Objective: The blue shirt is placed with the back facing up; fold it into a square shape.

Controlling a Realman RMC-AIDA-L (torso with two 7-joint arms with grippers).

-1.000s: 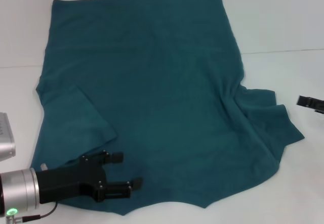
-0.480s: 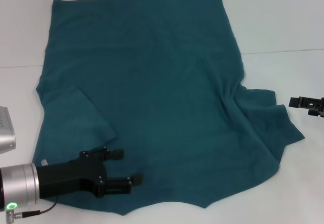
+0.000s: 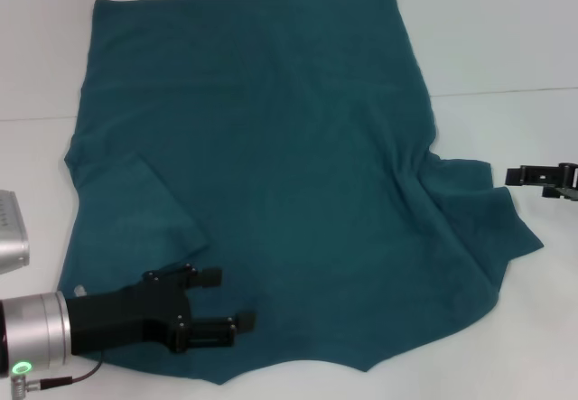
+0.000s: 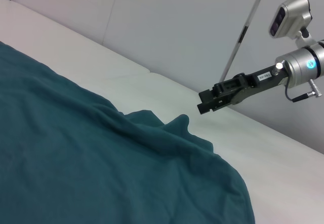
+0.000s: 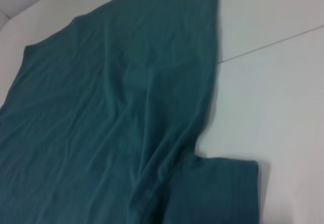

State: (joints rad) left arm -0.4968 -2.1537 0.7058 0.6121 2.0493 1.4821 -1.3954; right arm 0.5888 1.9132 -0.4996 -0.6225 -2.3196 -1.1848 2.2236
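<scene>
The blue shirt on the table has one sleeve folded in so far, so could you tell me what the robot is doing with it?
The blue shirt lies spread on the white table, plain side up; one sleeve on the robot's left is tucked over onto the body. The left gripper hovers with its fingers open over the near shoulder on the robot's left. The right gripper is coming in from the right edge towards the other sleeve, not yet touching it. Neither holds any fabric.
</scene>
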